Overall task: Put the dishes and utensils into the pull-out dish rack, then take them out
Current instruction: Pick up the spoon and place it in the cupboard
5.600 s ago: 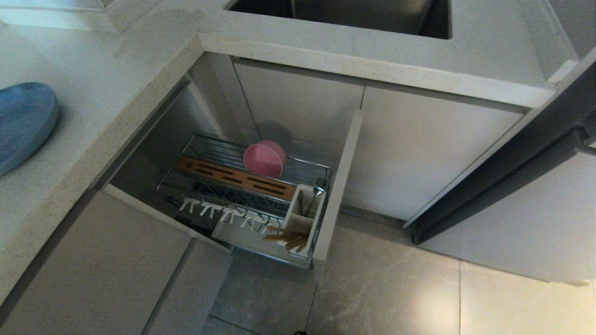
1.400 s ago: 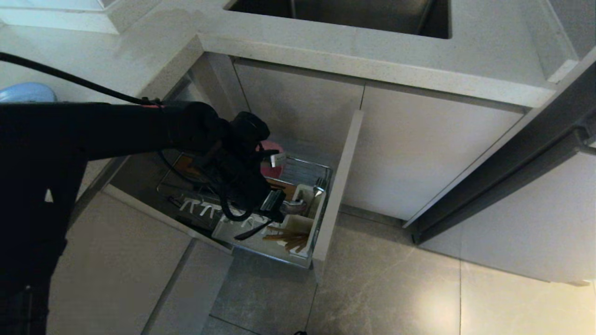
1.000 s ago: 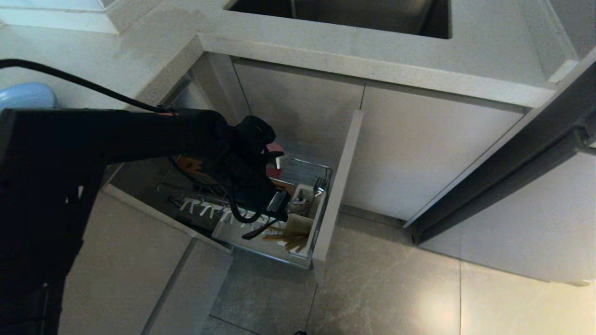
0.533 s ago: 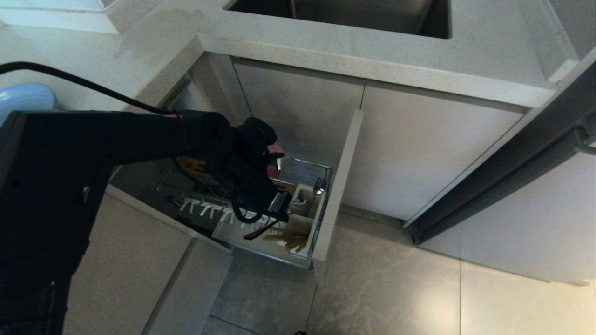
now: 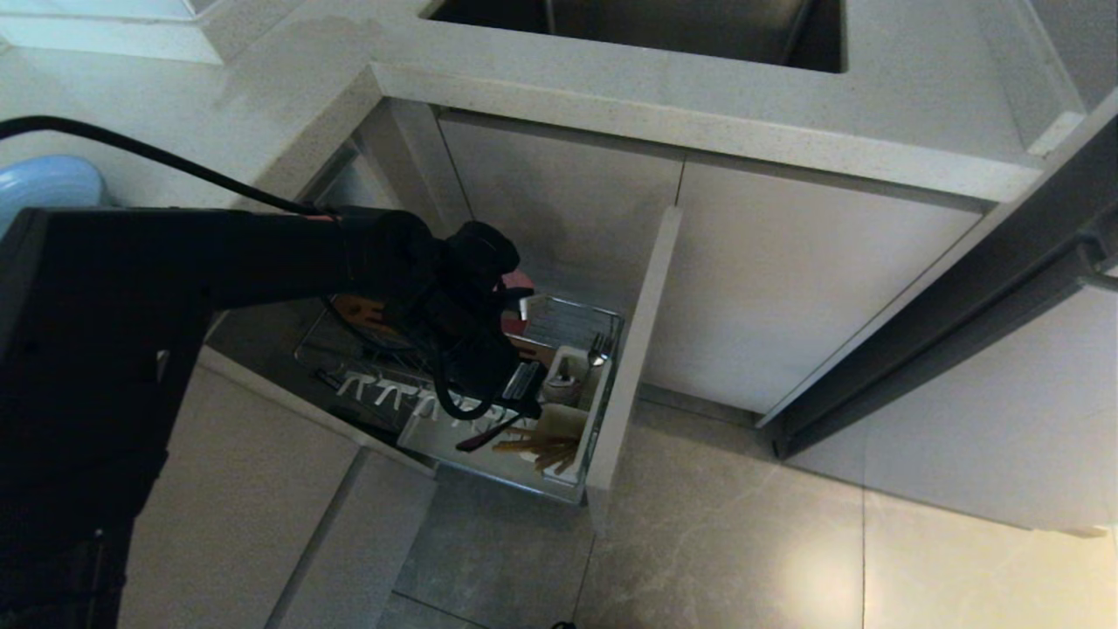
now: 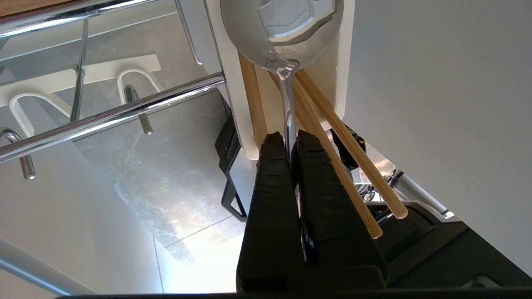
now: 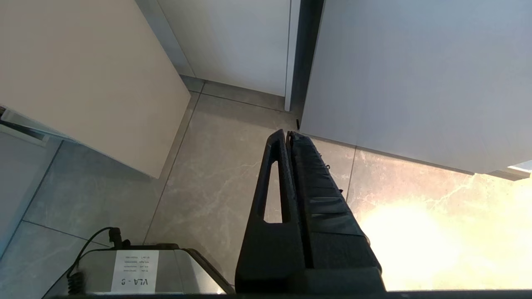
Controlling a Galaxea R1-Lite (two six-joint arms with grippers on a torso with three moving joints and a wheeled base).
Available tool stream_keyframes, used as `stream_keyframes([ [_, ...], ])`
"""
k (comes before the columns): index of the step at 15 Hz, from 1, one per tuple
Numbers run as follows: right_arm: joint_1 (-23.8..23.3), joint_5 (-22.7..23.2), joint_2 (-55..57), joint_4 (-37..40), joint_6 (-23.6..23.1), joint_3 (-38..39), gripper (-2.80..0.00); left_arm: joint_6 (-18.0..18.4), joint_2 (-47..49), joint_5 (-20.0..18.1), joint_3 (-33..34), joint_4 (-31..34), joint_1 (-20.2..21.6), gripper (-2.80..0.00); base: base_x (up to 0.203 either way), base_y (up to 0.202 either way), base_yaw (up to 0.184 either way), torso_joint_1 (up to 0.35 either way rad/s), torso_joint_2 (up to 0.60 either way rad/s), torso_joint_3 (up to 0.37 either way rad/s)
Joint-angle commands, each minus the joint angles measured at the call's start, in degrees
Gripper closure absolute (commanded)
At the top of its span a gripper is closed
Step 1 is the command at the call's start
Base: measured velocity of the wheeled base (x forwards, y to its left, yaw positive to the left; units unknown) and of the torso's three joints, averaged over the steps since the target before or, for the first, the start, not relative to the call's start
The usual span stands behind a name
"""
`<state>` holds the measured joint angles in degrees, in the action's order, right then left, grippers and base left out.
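Your left gripper (image 6: 289,139) was nowhere over the chrome wire pull-out dish rack (image 5: 568,310) a few seconds back. Since then it has come in and settled at the white plastic utensil caddy (image 6: 232,83), and for the last second it has barely stirred. Its fingers (image 6: 270,174) are pressed together on the thin handle of a shiny metal spoon (image 6: 286,104), whose bowl lies just beyond the fingertips inside the caddy. The light-brown wooden chopsticks (image 6: 328,128) lean out of the caddy right beside the fingers, one touching a finger's side. The small round pink plastic bowl (image 5: 517,281) stands in the rack behind the wrist. The shallow light-blue plate (image 5: 44,179) sits on the worktop, well away from the fingers.

You look to be seating the spoon, and the release is still to come. Loading isn't finished while that plate stays out of the rack.

Your right gripper (image 7: 289,135) hangs parked over the floor tiles with its fingers closed on nothing.
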<state>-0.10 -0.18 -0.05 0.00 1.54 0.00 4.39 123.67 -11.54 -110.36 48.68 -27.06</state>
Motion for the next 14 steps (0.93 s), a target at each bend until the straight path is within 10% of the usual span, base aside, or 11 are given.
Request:
stream_keyframes([
  [1, 0.01, 0.01, -0.04, 0.00, -0.01, 0.00, 0.00, 0.00, -0.19, -0.06, -0.03, 0.28, -0.01, 0.00, 0.000, 0.000, 0.000, 0.000, 0.00, 0.000],
  [14, 0.01, 0.01, -0.04, 0.00, 0.05, 0.00, 0.00, 0.09, -0.28, -0.14, -0.03, 0.19, -0.10, 0.00, 0.000, 0.000, 0.000, 0.001, 0.00, -0.103],
])
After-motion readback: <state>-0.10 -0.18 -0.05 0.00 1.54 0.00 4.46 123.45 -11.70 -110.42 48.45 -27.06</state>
